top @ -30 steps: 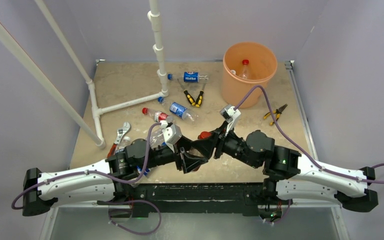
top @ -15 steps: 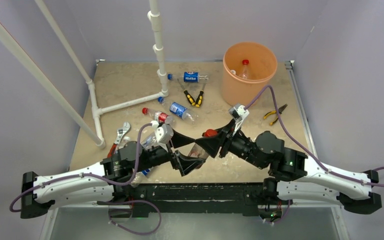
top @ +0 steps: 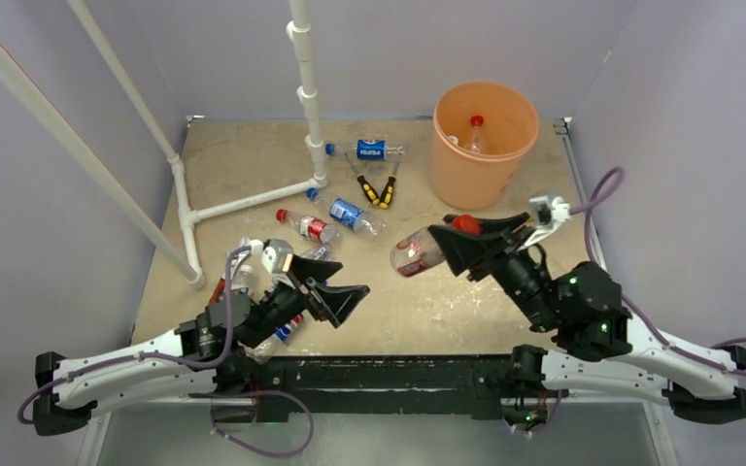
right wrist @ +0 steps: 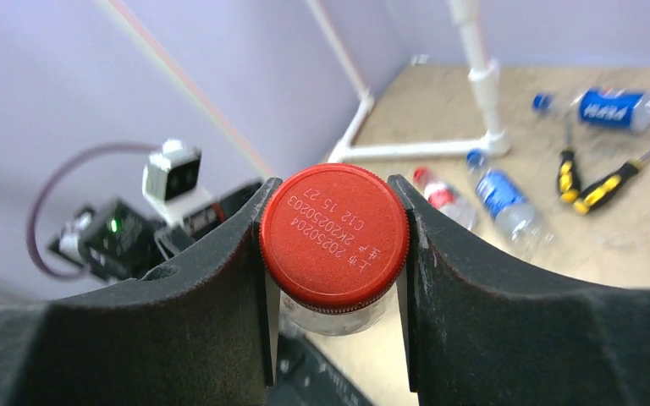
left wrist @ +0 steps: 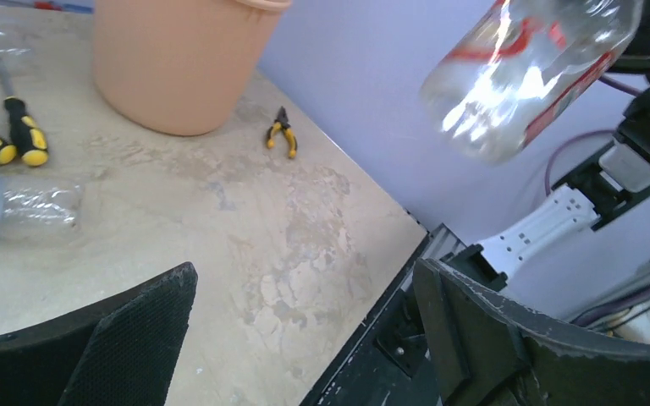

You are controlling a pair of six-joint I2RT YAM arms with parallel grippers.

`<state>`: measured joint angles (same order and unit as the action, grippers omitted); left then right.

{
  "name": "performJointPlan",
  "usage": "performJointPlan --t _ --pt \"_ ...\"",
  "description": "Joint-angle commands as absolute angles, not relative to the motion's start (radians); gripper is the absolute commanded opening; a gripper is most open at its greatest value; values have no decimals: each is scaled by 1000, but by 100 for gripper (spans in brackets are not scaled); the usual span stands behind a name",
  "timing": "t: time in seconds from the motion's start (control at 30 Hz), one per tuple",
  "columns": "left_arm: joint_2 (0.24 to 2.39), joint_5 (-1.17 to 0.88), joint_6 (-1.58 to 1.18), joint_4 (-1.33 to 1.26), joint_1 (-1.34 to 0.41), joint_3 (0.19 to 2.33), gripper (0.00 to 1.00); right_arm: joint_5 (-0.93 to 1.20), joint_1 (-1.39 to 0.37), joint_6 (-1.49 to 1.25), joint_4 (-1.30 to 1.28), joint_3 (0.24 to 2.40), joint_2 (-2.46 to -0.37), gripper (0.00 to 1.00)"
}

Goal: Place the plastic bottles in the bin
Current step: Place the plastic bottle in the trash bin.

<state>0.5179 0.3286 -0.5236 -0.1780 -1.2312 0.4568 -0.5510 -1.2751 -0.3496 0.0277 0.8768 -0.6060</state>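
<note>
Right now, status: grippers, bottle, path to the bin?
Left gripper open, empty. Right gripper shut on red-capped bottle, clear of the table. Bin ahead, second bottle inside. Nothing between held bottle and bin.

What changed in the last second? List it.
The left gripper let go of the red-capped bottle, opened and drew back left. The right gripper, shut on its cap, carried it toward the bin. The loose bottles, pliers and bin stayed put.
</note>
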Motion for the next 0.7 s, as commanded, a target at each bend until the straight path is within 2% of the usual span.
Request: performJointPlan --t 0.0,0.17,0.27,0.43,0.67 --pt "432 487 -611 -145 -1232 422 99 -712 -1275 -110 259 943 -620 0" --pt "411 554 -676 -73 -1232 420 99 -866 -1275 182 484 991 -744 0" --pt "426 539 -693 -66 -1232 422 98 -917 -1245 265 467 1088 -877 0" --pt "455 506 -704 -89 -1232 427 97 -721 -1013 56 220 1295 -1013 0" --pt "462 454 -720 -109 -1232 429 94 -650 -839 -66 126 1419 -1134 0"
